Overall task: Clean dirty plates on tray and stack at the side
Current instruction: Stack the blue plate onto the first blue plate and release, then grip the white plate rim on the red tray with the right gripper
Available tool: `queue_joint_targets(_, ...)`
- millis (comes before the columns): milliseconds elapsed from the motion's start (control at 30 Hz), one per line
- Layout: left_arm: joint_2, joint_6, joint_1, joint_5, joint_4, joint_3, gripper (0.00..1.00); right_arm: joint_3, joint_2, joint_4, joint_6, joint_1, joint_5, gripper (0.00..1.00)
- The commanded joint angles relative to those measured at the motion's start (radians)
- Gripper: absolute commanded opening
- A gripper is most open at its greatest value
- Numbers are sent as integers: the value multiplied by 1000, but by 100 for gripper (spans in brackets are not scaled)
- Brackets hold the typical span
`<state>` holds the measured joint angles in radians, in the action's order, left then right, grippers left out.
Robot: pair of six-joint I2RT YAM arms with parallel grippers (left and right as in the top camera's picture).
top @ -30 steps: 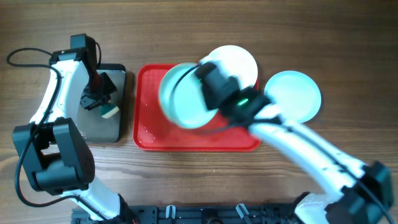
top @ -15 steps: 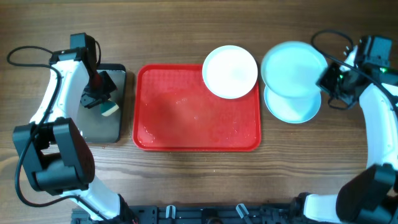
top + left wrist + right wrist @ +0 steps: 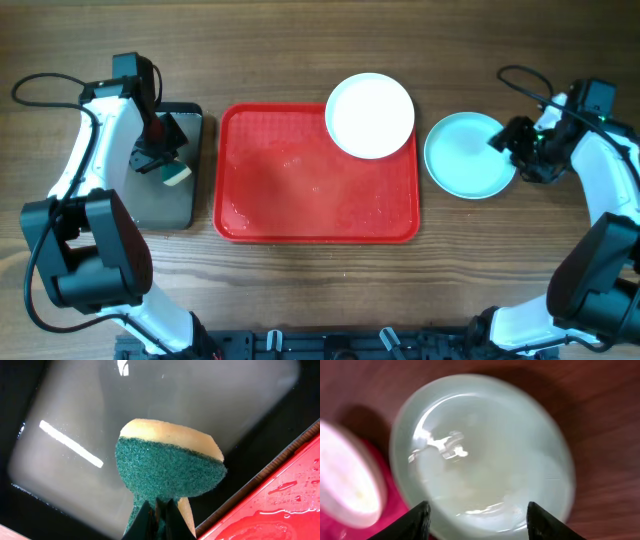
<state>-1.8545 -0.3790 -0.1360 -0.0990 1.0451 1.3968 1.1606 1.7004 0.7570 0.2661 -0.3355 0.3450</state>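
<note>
When you look down from overhead, the red tray (image 3: pixel 300 190) sits mid-counter with a white plate (image 3: pixel 370 115) overhanging its far right corner. An aqua-blue plate (image 3: pixel 462 158) lies on the wood toward the right edge, with a black cable (image 3: pixel 522 78) looping behind it.

Left wrist cam: the left gripper (image 3: pixel 159 515) pinches a green-and-yellow sponge (image 3: pixel 170 462) over the dark metal tray (image 3: pixel 75 420).

Right wrist cam: the right gripper (image 3: pixel 477 505) is spread wide and empty, over the aqua-blue plate.

Spread fingers (image 3: pixel 418 522) frame a blurred aqua plate (image 3: pixel 485 455) beside the white plate (image 3: pixel 347 480).
</note>
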Motion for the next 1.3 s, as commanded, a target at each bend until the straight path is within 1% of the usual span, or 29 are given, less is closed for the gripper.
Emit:
queue_joint_targets(0,16,12,-3,13,-7,-4,4,53,10,-41,-23,145,123,59)
queue_joint_targets(67,16,12,-3,13,-10,-4,4,53,11,-85,42,234,113,58)
queue_joint_targets(133,16,12,-3,13,-10,-4,4,49,11,-126,177,317,59,51)
queue_joint_targets(167,16,12,-3,13,-10,-4,4,47,11,-141,262,366,0,48)
queue_joint_targets(267,16,12,-3,13,-10,-4,4,29,11,-166,433,483,-227,48)
queue_joint_targets(333,16,12,-3,13,-10,-4,4,23,21,-179,492,546,-341,48)
queue_joint_targets(433,16,12,-3,13,-10,-4,4,23,50,-211,500,578,-357,47)
queue_joint_targets(500,16,13,-3,13,-10,-4,4,23,106,-227,525,584,-354,44)
queue_joint_targets(633,16,13,-3,13,-10,-4,4,23,160,-237,533,584,-320,42)
queue_joint_targets(733,16,13,-3,13,-10,-4,4,23,182,-248,538,585,-323,36)
queue_joint_targets(800,16,13,-3,13,-10,-4,4,23,210,-249,547,585,-312,31)
queue_joint_targets(833,16,13,-3,13,-10,-4,4,23,229,-257,546,585,-275,29)
queue_joint_targets(900,16,13,-3,13,-10,-4,4,23,248,-261,545,585,-230,20)
queue_joint_targets(967,16,13,-3,13,-10,-4,4,23,253,-259,537,589,-213,10)
queue_joint_targets(1033,16,13,-3,13,-10,-4,4,23,253,-256,515,601,-193,4)
queue_joint_targets(1100,16,13,-3,13,-10,-4,4,23,253,-240,492,620,-172,4)
queue_joint_targets(1200,16,13,-3,13,-10,-4,4,23,252,-193,437,674,-92,4)
queue_joint_targets(1267,16,13,-3,13,-11,-4,4,24,249,-154,402,732,-55,4)
